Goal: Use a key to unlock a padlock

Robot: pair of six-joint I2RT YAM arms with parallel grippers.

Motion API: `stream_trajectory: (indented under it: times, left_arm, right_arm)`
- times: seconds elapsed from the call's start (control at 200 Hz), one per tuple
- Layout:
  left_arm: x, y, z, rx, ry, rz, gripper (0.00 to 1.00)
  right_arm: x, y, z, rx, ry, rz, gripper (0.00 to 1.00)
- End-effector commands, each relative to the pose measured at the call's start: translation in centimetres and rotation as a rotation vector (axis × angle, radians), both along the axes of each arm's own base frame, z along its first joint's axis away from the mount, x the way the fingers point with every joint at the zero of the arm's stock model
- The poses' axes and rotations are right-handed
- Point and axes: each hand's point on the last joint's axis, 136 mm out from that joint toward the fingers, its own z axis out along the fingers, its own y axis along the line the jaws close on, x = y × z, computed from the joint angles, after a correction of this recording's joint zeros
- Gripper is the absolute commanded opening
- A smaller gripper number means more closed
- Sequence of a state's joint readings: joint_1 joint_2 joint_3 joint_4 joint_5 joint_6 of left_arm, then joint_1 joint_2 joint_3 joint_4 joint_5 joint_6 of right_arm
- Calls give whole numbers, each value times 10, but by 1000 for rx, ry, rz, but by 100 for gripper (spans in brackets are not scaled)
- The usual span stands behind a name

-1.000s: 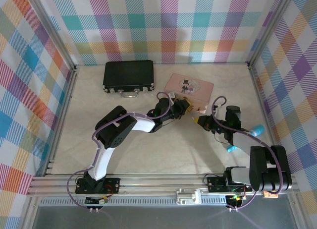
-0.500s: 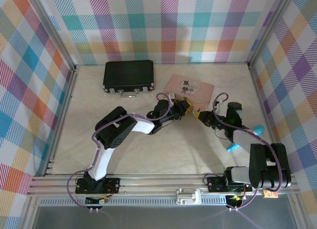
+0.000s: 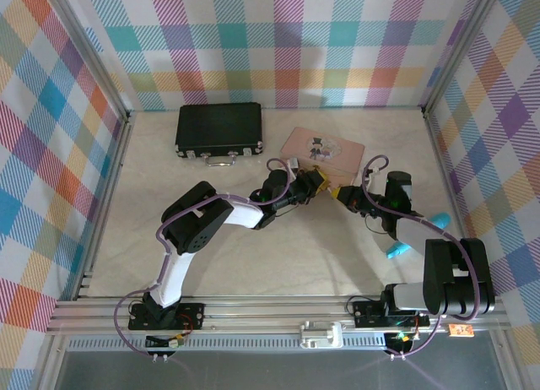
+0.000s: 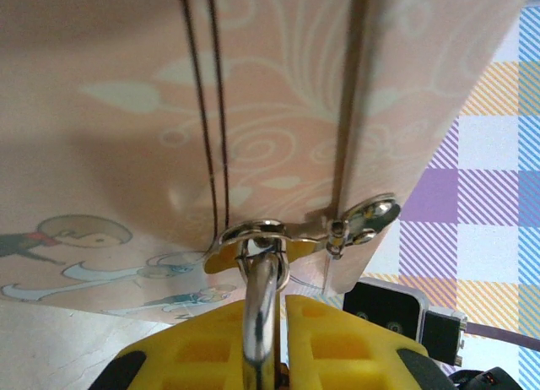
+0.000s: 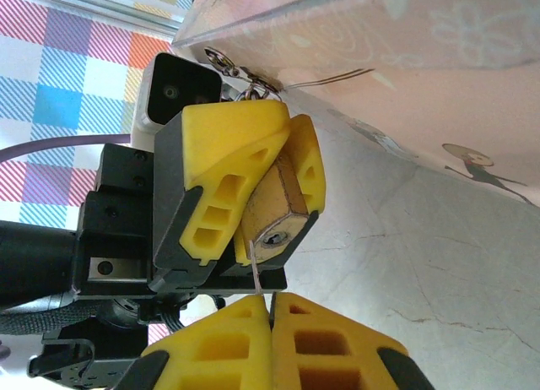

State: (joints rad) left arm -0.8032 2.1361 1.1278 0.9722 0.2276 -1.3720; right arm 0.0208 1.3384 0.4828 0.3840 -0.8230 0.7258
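Note:
The brass padlock (image 5: 283, 206) is clamped between the yellow fingers (image 5: 226, 166) of my left gripper (image 3: 313, 181), which is shut on it. Its silvery shackle (image 4: 262, 310) runs up through the hasp ring (image 4: 263, 235) of the pink tin (image 3: 322, 148). The keyhole (image 5: 275, 236) faces my right gripper (image 5: 271, 301). That gripper is shut on the key (image 5: 256, 268), a thin silvery blade sticking up from its fingertips. The key's tip touches the padlock's bottom face just left of the keyhole, not inside it. In the top view my right gripper (image 3: 342, 193) sits close beside the left one.
A black case (image 3: 219, 127) lies at the back left of the pale table (image 3: 253, 255). The pink tin's wall (image 4: 253, 111) stands directly in front of the left wrist. Checked walls enclose the table on three sides.
My right gripper has moved up with the key, closing on the padlock held by the left gripper. The left arm has hardly moved.

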Motion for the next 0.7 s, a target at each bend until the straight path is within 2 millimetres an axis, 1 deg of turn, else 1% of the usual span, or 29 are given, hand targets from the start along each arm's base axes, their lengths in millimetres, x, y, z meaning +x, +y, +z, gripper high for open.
stream_trajectory:
  times: [0.0,0.19,0.275,0.4,0.475,0.695]
  left_arm:
    - [-9,-6,65,-113,-128,-29,0]
    - [-8,-6,64,-102,-133,-21,0]
    - [-9,-7,66,-101,-137,-25,0]
    - [-10,-8,63,-91,-134,-27,0]
    - [-11,-10,65,-96,-138,-32,0]
    - [-14,-11,68,-92,-147,-36,0]
  right_arm:
    - [2,3,10,4,-40,12,0]
    - [-12,1,1,-18,-19,8,0]
    - [-14,1,-1,-17,-13,4,0]
    - [-13,6,1,-9,-17,13,0]
    - [-12,9,1,-7,-16,21,0]
    - [-9,8,-1,-12,-12,12,0]
